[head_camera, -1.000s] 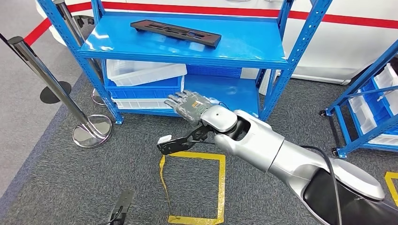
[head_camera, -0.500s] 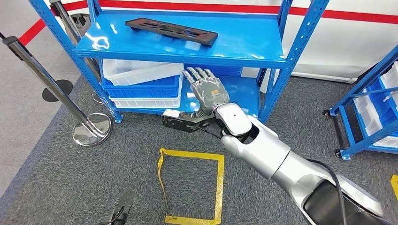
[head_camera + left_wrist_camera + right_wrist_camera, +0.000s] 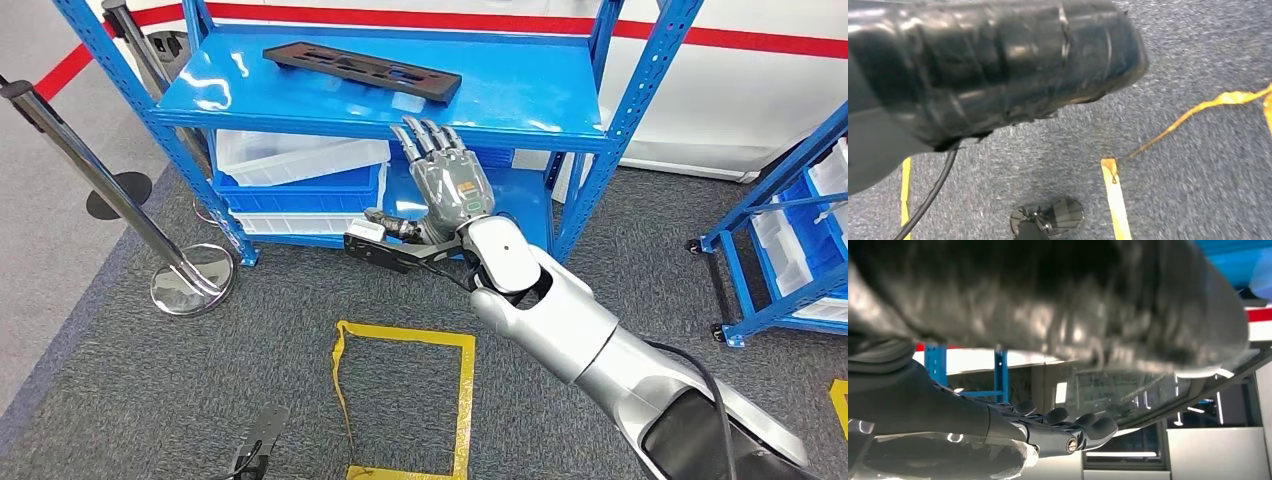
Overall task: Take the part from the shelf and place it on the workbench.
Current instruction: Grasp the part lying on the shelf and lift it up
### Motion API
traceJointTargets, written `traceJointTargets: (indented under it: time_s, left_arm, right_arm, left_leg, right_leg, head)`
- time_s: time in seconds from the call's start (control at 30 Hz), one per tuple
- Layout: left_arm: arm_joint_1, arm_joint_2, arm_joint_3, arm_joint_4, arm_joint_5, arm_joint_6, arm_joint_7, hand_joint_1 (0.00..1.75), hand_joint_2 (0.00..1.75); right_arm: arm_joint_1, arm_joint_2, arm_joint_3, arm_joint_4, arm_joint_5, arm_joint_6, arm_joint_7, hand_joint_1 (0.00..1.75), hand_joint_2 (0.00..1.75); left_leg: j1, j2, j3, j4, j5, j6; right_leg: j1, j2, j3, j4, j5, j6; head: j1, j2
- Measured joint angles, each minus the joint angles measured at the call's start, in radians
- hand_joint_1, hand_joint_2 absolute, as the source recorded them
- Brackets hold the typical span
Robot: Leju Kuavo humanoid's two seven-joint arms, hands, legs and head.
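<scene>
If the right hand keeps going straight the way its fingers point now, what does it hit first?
Most likely the front edge of the blue shelf: the right hand points up with its fingertips just at that lip. The black part lies farther back on top. Depth is uncertain from the head view.

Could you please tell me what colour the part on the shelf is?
The part is black, clearest in the head view.

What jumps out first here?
The right hand, raised with fingers spread in front of the blue shelf, just below its top deck. On that deck, up and to the left of the hand, lies the long black part, untouched. A yellow tape square marks the grey carpet beneath the arm.
</scene>
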Motion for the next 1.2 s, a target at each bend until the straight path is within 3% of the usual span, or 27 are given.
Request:
traceJointTargets:
  time_s: [0.07,0.17,0.2,0.23,0.27,0.33,0.37,0.4,0.5,0.57,0.67,0.73,0.77,0.87,0.93,1.03,1.1,1.2]
  left_arm:
    - [0.000,-0.001,0.000,0.000,0.000,0.001,-0.001,0.00,0.00]
    - [-0.002,-0.002,0.000,0.000,0.003,0.001,-0.001,0.00,0.00]
    - [-0.001,-0.002,0.000,0.000,0.004,0.001,-0.001,0.00,0.00]
    - [0.000,-0.002,0.000,0.000,0.005,0.001,-0.001,0.00,0.00]
    - [0.000,-0.002,0.000,0.000,0.006,0.002,-0.001,0.00,0.00]
    - [0.001,-0.001,0.000,0.000,0.007,0.002,-0.002,0.00,0.00]
    - [0.000,0.000,0.000,0.000,0.008,0.002,-0.002,0.00,0.00]
    - [0.000,0.000,0.000,0.000,0.008,0.002,-0.004,0.00,0.00]
    - [0.001,0.001,0.000,0.000,0.008,0.002,-0.006,0.00,0.00]
    - [0.002,-0.001,0.000,0.000,0.009,0.002,-0.007,0.00,0.00]
    - [0.003,-0.001,0.000,0.000,0.009,0.003,-0.010,0.00,0.00]
    - [0.005,-0.001,0.000,0.000,0.010,0.003,-0.011,0.00,0.00]
    - [0.006,0.000,0.000,0.000,0.010,0.004,-0.011,0.00,0.00]
    - [0.005,0.000,0.000,0.000,0.012,0.004,-0.012,0.00,0.00]
    - [0.004,0.001,0.000,0.000,0.015,0.004,-0.013,0.00,0.00]
    - [0.006,0.004,0.000,0.001,0.021,0.005,-0.016,0.00,0.00]
    - [0.007,0.005,0.000,0.001,0.025,0.006,-0.021,0.00,0.00]
    - [0.007,0.007,0.002,0.001,0.034,0.009,-0.027,0.00,0.00]
  right_arm:
    - [0.000,0.000,-0.009,-0.005,0.001,-0.001,0.000,0.00,0.00]
    - [0.004,-0.001,-0.020,-0.007,-0.001,-0.001,0.000,0.00,0.00]
    - [0.008,-0.002,-0.022,-0.007,-0.002,-0.001,0.000,0.00,0.00]
    - [0.011,-0.002,-0.024,-0.007,-0.005,-0.001,-0.001,0.00,0.00]
    - [0.013,-0.002,-0.026,-0.007,-0.007,-0.001,-0.002,0.00,0.00]
    - [0.014,-0.002,-0.033,-0.007,-0.013,-0.001,-0.005,0.00,0.00]
    - [0.013,-0.002,-0.035,-0.008,-0.016,0.000,-0.006,0.00,0.00]
    - [0.014,-0.002,-0.037,-0.008,-0.017,0.000,-0.008,0.00,0.00]
    - [0.016,-0.001,-0.041,-0.010,-0.018,0.001,-0.011,0.00,0.00]
    - [0.014,0.000,-0.045,-0.012,-0.018,0.001,-0.013,0.00,0.00]
    - [0.012,0.003,-0.050,-0.013,-0.021,0.015,-0.014,0.00,0.00]
    - [0.013,0.004,-0.051,-0.013,-0.027,0.030,-0.015,0.00,0.00]
    - [0.013,0.004,-0.051,-0.013,-0.031,0.036,-0.015,0.00,0.00]
    - [0.010,0.005,-0.053,-0.018,-0.042,0.047,-0.015,0.00,0.00]
    - [0.007,0.005,-0.055,-0.021,-0.049,0.054,-0.015,0.00,0.00]
    - [0.006,0.005,-0.055,-0.022,-0.055,0.061,-0.015,0.00,0.00]
    - [0.005,0.005,-0.055,-0.024,-0.056,0.069,-0.015,0.00,0.00]
    - [0.010,0.004,-0.055,-0.024,-0.056,0.077,-0.015,0.00,0.00]
  left_leg:
    - [0.007,0.000,0.015,-0.024,0.008,0.002]
    - [0.011,0.000,0.025,-0.035,0.010,0.006]
    - [0.012,-0.001,0.025,-0.033,0.009,0.006]
    - [0.014,-0.002,0.025,-0.030,0.007,0.004]
    - [0.018,-0.003,0.025,-0.026,0.004,0.000]
    - [0.024,-0.007,0.022,-0.009,-0.008,-0.013]
    - [0.025,-0.009,0.018,0.002,-0.014,-0.020]
    - [0.025,-0.011,0.013,0.010,-0.018,-0.026]
    - [0.026,-0.013,0.007,0.014,-0.018,-0.039]
    - [0.028,-0.009,-0.006,0.045,-0.040,-0.045]
    - [0.029,-0.003,-0.086,0.223,-0.123,-0.054]
    - [0.029,-0.003,-0.126,0.299,-0.138,-0.052]
    - [0.029,-0.003,-0.120,0.282,-0.118,-0.049]
    - [0.023,-0.002,-0.030,0.088,-0.029,-0.034]
    - [0.016,-0.002,0.003,0.019,-0.016,-0.029]
    - [0.017,-0.003,0.011,0.000,-0.011,-0.021]
    - [0.021,-0.002,0.018,-0.013,-0.004,-0.011]
    - [0.019,-0.002,0.020,-0.014,-0.004,-0.005]
  right_leg:
    - [0.002,-0.001,-0.013,0.032,-0.024,0.008]
    - [-0.003,0.000,-0.098,0.201,-0.097,0.020]
    - [-0.007,0.000,-0.124,0.246,-0.106,0.024]
    - [-0.012,0.000,-0.135,0.257,-0.096,0.030]
    - [-0.017,0.000,-0.126,0.230,-0.069,0.036]
    - [-0.026,0.001,-0.071,0.111,-0.002,0.049]
    - [-0.029,0.004,-0.047,0.059,0.015,0.050]
    - [-0.029,0.005,-0.032,0.029,0.021,0.047]
    - [-0.024,0.006,-0.029,0.016,0.018,0.026]
    - [-0.025,0.004,-0.026,0.012,0.020,0.013]
    - [-0.022,0.001,-0.024,0.010,0.021,0.003]
    - [-0.018,0.001,-0.023,0.010,0.021,0.001]
    - [-0.017,0.000,-0.022,0.010,0.020,0.001]
    - [-0.013,0.001,-0.019,0.010,0.019,0.001]
    - [-0.012,0.001,-0.021,0.007,0.020,0.007]
    - [-0.012,0.001,-0.024,0.006,0.017,0.020]
    - [-0.011,0.000,-0.046,0.059,-0.021,0.027]
    - [-0.013,0.000,-0.127,0.236,-0.099,0.031]
  head:
    - [0.001,0.000]
    - [0.003,0.000]
    - [0.003,0.000]
    - [0.003,0.000]
    - [0.003,0.000]
    - [0.003,0.000]
    - [0.004,0.000]
    - [0.004,0.000]
    - [0.003,0.000]
    - [0.000,0.000]
    - [-0.006,0.000]
    - [-0.006,0.000]
    - [-0.006,0.000]
    - [-0.006,0.000]
    - [-0.006,0.000]
    - [-0.005,0.000]
    - [-0.004,0.000]
    - [-0.003,0.000]
